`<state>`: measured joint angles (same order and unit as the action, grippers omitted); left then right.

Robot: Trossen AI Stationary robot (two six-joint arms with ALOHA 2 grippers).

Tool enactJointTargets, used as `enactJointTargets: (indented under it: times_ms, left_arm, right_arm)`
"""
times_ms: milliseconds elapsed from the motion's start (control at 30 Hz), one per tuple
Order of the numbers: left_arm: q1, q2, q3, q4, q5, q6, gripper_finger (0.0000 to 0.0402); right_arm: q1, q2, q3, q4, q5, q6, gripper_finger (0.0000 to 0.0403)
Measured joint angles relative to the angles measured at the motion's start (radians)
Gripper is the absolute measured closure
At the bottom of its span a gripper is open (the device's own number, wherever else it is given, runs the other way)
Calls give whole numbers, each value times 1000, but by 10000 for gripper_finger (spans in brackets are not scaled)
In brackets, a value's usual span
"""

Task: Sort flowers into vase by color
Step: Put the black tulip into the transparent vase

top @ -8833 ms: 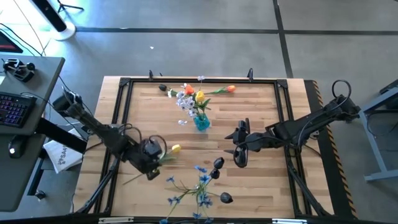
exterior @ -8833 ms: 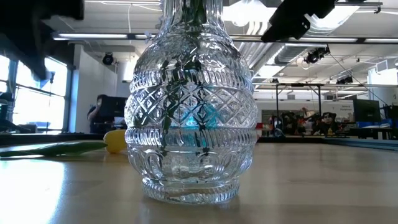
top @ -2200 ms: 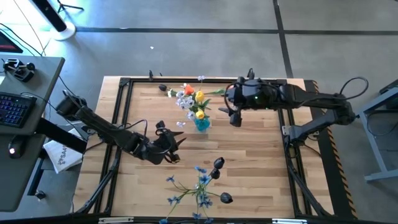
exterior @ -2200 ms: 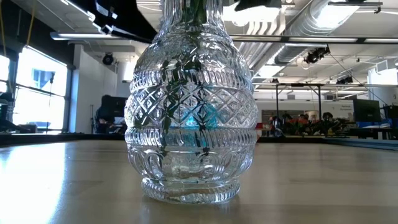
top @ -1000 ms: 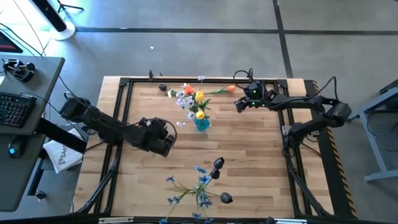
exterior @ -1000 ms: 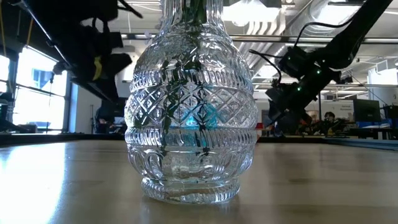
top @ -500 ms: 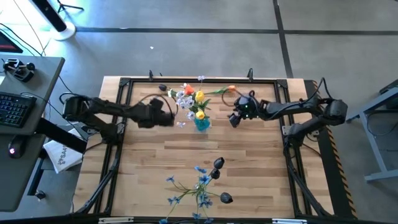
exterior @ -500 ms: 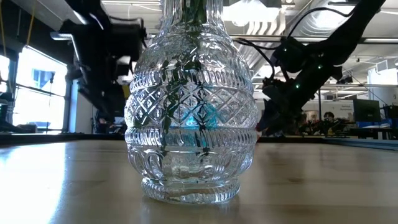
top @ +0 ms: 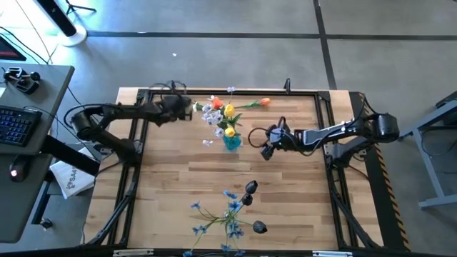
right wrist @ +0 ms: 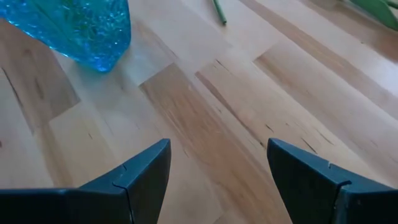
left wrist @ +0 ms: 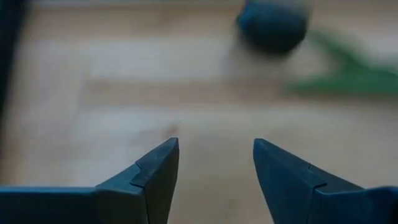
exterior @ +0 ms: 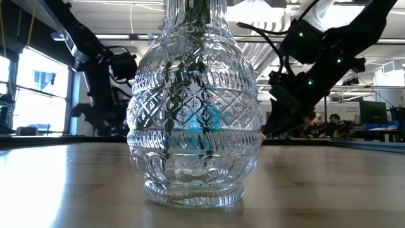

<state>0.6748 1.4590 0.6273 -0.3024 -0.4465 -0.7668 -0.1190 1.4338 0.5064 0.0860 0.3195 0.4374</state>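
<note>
Hovering with fingers spread beside a dark bud (top: 187,101) left of the blue vase (top: 231,140), the left gripper (top: 180,107) should pinch its light, floppy stem; the right gripper (top: 269,143), also spread, waits right of the vase.

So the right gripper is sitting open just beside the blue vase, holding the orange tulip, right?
Not quite. The right gripper is open beside the blue vase, but it holds nothing: the right wrist view shows bare wood between its fingers. The high view shows the orange tulip lying at the table's far edge.
</note>
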Motion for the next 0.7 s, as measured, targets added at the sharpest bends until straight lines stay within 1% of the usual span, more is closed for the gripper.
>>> enactJointTargets:
  times_ms: [67, 167, 233, 333, 433, 533, 633, 667, 700]
  left_arm:
    - [72, 0, 0, 107, 87, 44, 202]
    - [146, 0, 1, 233, 219, 53, 201]
    - [168, 0, 2, 275, 261, 46, 201]
    - [175, 10, 2, 279, 249, 11, 201]
    - [173, 54, 2, 293, 227, -16, 201]
    - [169, 122, 2, 361, 216, -39, 201]
    - [162, 190, 2, 474, 220, -61, 202]
    - [159, 207, 6, 491, 220, -73, 202]
    - [149, 210, 14, 470, 205, -86, 202]
  right_arm:
    - [14, 0, 0, 0, 20, 10, 139]
    - [26, 0, 0, 0, 22, 11, 139]
    - [30, 0, 0, 0, 23, 11, 139]
    - [31, 0, 0, 1, 35, 12, 139]
    - [30, 0, 0, 2, 59, 19, 139]
    - [30, 0, 0, 7, 63, 18, 139]
    - [30, 0, 0, 8, 62, 18, 139]
    - [30, 0, 0, 8, 62, 18, 139]
    - [30, 0, 0, 8, 62, 18, 139]
